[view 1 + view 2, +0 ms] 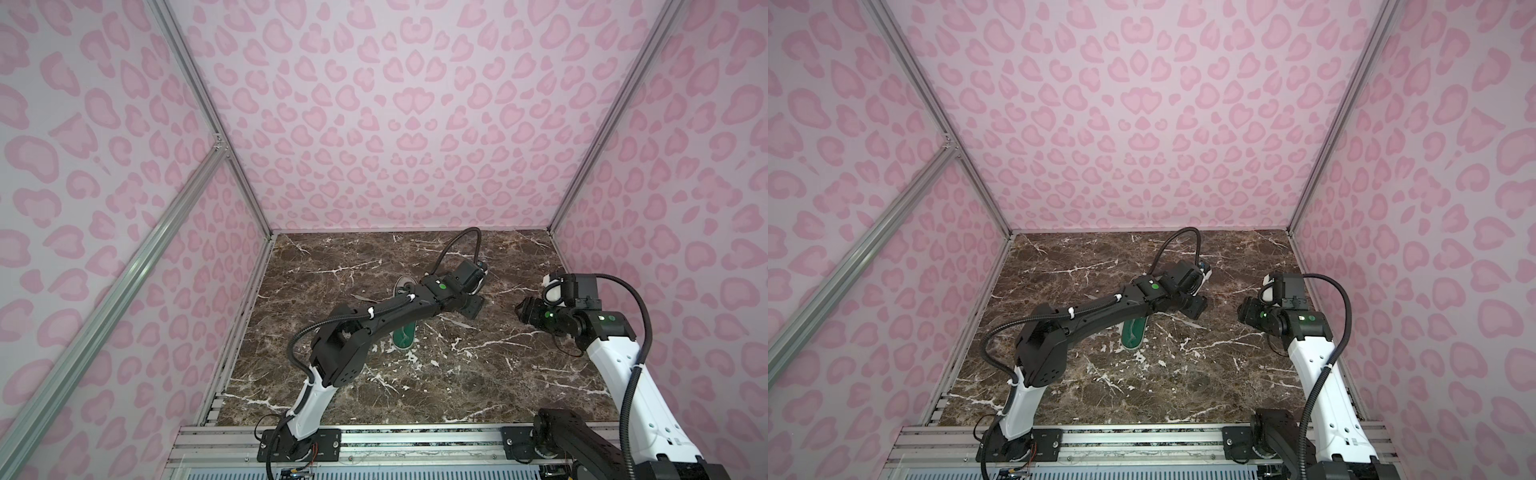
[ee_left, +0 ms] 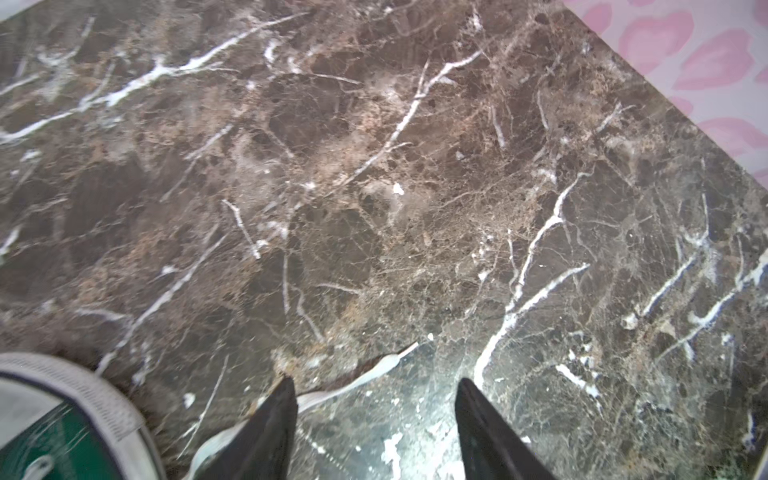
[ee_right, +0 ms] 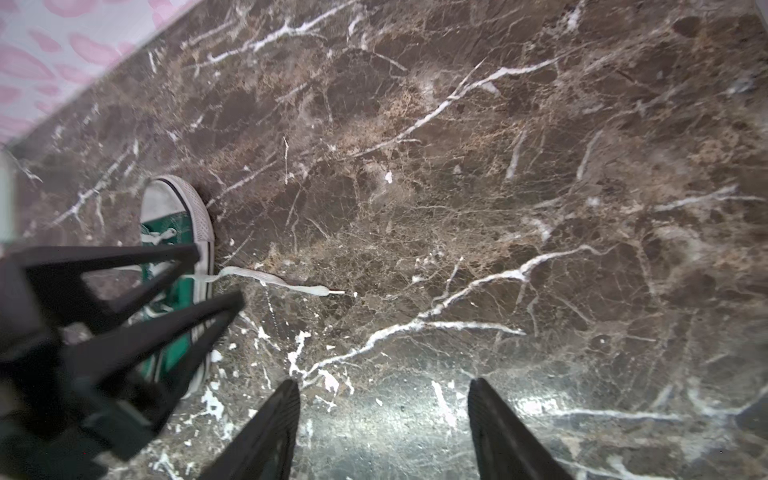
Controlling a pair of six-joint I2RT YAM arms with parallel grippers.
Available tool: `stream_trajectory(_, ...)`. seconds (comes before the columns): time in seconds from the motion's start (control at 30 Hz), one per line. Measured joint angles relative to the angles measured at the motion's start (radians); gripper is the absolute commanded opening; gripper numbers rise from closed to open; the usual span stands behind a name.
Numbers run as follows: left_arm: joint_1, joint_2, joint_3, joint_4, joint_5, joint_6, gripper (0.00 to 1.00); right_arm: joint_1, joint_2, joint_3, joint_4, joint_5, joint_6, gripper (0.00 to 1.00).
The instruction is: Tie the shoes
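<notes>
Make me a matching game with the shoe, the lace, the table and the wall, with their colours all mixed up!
Things:
1. shoe
2. lace
3. table
4. wall

Colours:
A. dark brown with white veins
B. pink spots
C. green with a white toe cap
D. all white

Pairs: 1-C, 2-D, 3-A, 4-B

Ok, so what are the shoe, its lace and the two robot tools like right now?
sneaker: standing on its sole, not tied.
lace: loose, lying flat on the table.
left tool: open, gripping nothing, right by the lace end.
right tool: open, empty, over bare table off to the sneaker's side.
</notes>
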Motion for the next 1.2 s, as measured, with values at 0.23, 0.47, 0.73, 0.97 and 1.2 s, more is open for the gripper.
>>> stream_trajectory(0.23, 0.127, -0.208, -0.248, 0.047, 0.021, -0.053, 0.63, 0.205, 0.208, 0.081, -0.022, 0.066, -0.088, 0.63)
stream_trajectory(0.47, 0.239, -0.383, -0.489, 0.081, 0.034, -0.091, 0.63, 0.338, 0.555, 0.245, -0.084, 0.135, -0.176, 0.59)
stream_trajectory(0.73, 0.296, -0.497, -0.684, 0.114, 0.05, -0.123, 0.63, 0.466, 0.806, 0.397, -0.166, 0.198, -0.273, 0.56)
stream_trajectory(0.97, 0.308, -0.531, -0.748, 0.121, 0.063, -0.134, 0.63, 0.473, 0.892, 0.41, -0.169, 0.221, -0.353, 0.46)
stream_trajectory(1.2, 0.326, -0.548, -0.763, 0.121, 0.06, -0.13, 0.63, 0.481, 0.945, 0.451, -0.16, 0.229, -0.408, 0.39)
